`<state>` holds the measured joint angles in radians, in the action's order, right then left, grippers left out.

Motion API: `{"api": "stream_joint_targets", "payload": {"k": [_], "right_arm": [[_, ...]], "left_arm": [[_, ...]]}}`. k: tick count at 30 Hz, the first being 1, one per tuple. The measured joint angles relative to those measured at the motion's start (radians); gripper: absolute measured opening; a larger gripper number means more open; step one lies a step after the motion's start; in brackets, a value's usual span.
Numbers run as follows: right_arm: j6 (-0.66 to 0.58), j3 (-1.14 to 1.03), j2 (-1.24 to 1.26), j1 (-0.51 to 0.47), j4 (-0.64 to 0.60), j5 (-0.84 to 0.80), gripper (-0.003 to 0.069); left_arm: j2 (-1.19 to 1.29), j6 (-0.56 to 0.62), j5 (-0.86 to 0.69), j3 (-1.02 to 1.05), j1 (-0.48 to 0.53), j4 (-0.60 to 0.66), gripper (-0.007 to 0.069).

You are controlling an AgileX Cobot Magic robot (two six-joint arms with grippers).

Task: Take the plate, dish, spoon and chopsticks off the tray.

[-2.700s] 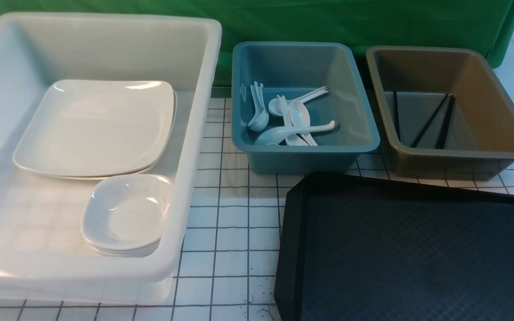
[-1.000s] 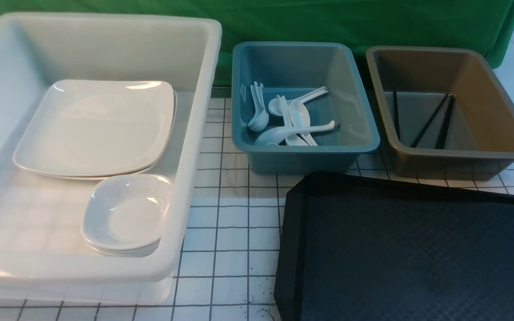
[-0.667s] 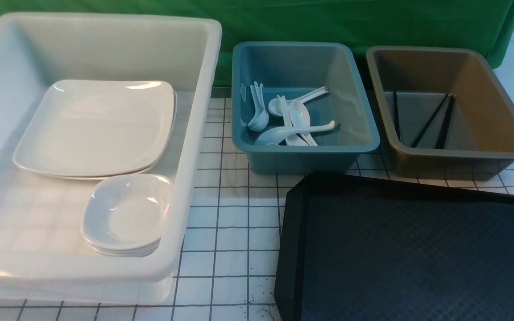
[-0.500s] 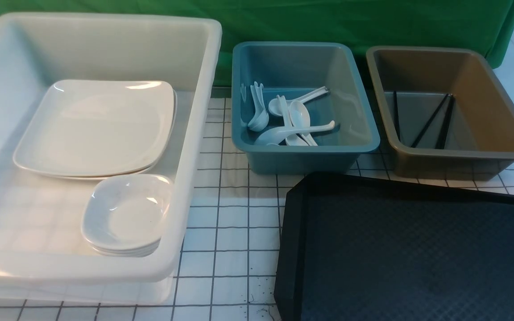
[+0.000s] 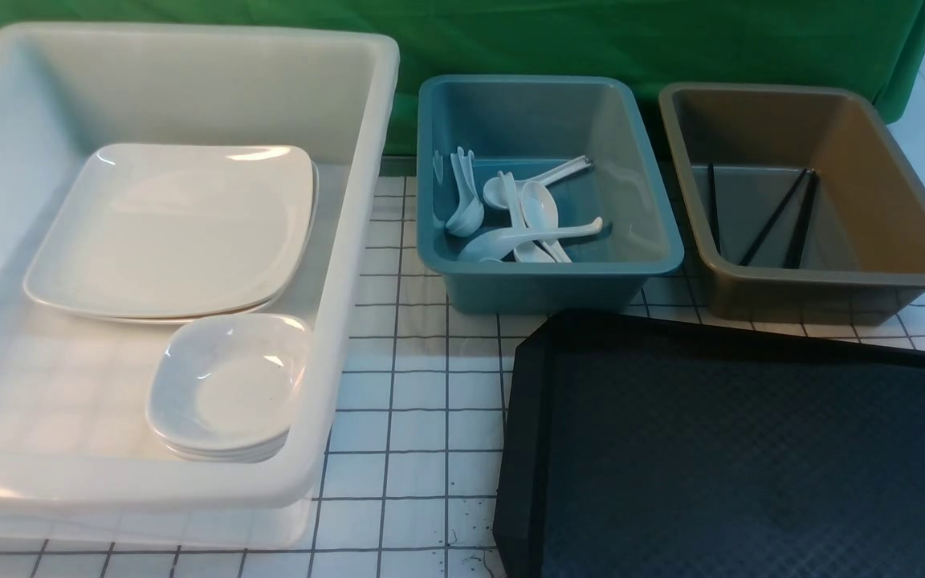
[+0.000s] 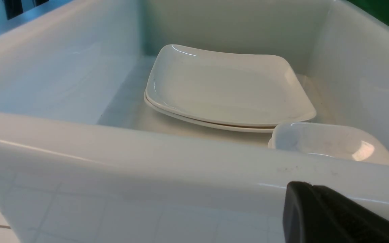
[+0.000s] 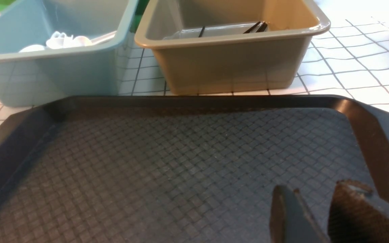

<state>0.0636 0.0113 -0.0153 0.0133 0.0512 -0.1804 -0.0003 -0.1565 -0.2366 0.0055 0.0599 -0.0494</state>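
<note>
My right gripper (image 7: 311, 216), jaws parted and empty, hung over the bare tray (image 5: 527, 449); my closed left gripper (image 6: 333, 219) sat beside the white bin (image 5: 350, 321). The plate (image 5: 173, 229) lay in that bin, the chopsticks (image 5: 784, 215), long axis pointing away from me, in the brown bin (image 5: 912, 277) ahead of my nearer right arm.

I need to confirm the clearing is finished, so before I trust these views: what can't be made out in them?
- Tray: its near and right parts are cut off by the front view's edges; the right wrist view also crops it.
- Chopsticks: near ends hidden behind the brown bin wall.
- Spoons: overlapping, count unclear.
- Left gripper: only a dark tip shows in its wrist view.
- Small dishes: stack count unclear.
</note>
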Motion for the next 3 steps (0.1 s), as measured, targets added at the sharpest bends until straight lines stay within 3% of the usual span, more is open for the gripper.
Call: {"api": "stream_joint_targets", "payload": {"k": [3], "right_arm": [[0.000, 0.000, 0.000, 0.000, 0.000, 0.000, 0.0242]], "left_arm": [[0.000, 0.000, 0.000, 0.000, 0.000, 0.000, 0.0005]]}}
